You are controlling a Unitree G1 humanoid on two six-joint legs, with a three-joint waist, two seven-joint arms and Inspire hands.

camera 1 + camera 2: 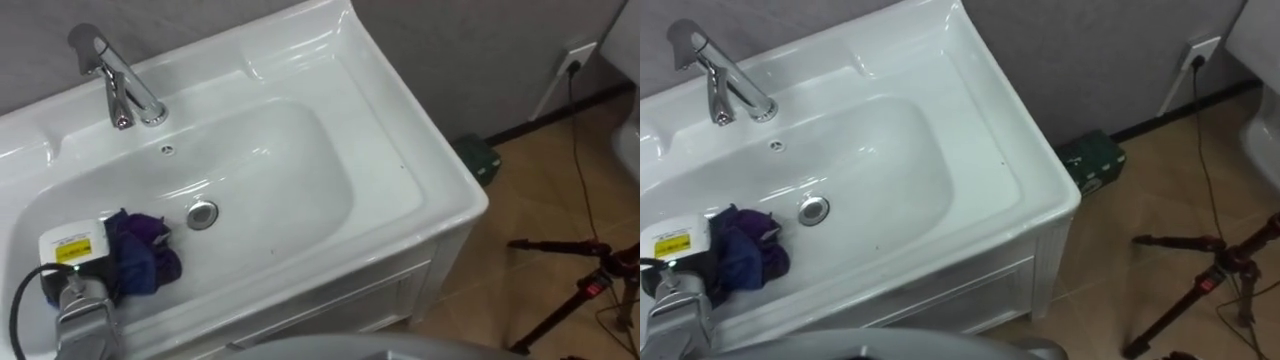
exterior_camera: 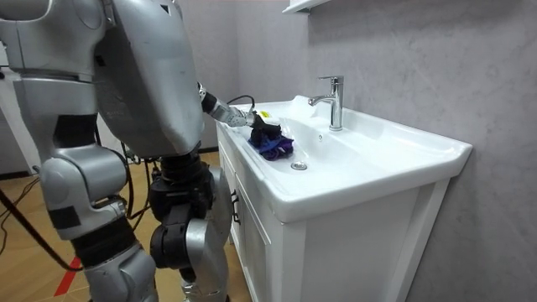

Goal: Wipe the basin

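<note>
Touching bunched purple cloth point(image 1: 143, 255), lower left in white ceramic basin point(image 1: 300, 180): left hand point(image 1: 75, 265), closure unreadable. Risk: a rightward sweep snags it on chrome drain point(image 1: 203, 214).

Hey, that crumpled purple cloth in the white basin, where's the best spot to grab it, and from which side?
Probably its raised top folds, coming from above at the basin's left end. The crumpled purple cloth sits heaped on the floor of the white basin, left of the round metal drain, and the left hand rests against that side.
</note>
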